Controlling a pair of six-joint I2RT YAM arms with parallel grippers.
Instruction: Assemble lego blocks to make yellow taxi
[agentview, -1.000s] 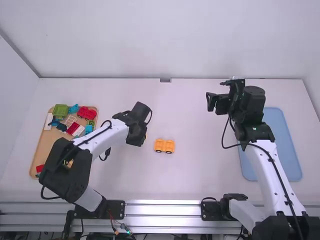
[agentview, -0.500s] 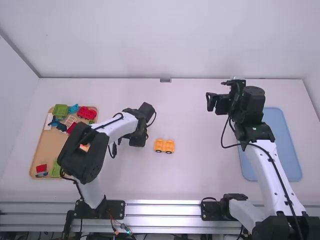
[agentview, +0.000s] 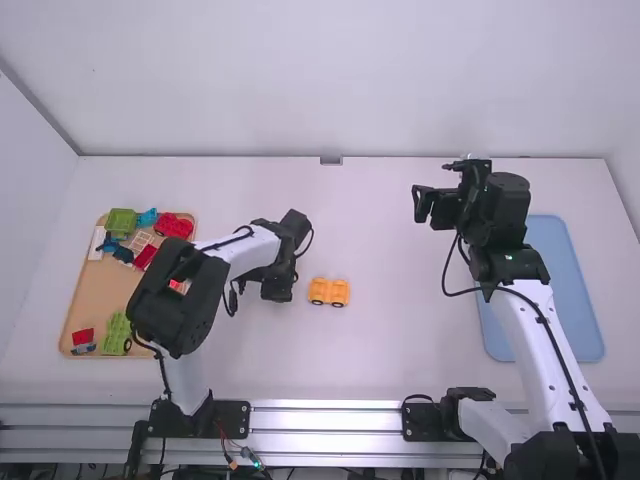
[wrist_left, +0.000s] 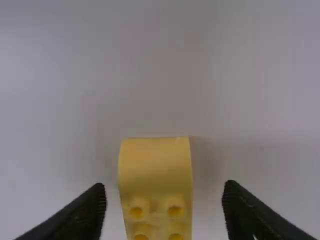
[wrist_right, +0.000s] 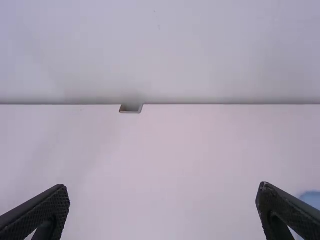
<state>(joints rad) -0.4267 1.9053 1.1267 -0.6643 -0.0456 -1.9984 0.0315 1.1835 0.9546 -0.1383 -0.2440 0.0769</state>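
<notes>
Yellow car base (agentview: 328, 291), one: on the table (agentview: 380, 360). Left gripper (agentview: 278, 286), at its nine o'clock: jaws parted either side of a yellow block (wrist_left: 156, 165), a gap each side. Wooden tray (agentview: 82, 300) of pieces, farther toward nine. Right gripper (agentview: 436, 203), two o'clock: jaws wide, empty. Changed: left elbow shifted toward three, baring a green piece (agentview: 117, 335) in the wooden tray.

Looks like your yellow block (wrist_left: 156, 167) is smooth plastic, your worktop (agentview: 400, 350) smooth and matt, your rail (agentview: 325, 405) shiny metal.
</notes>
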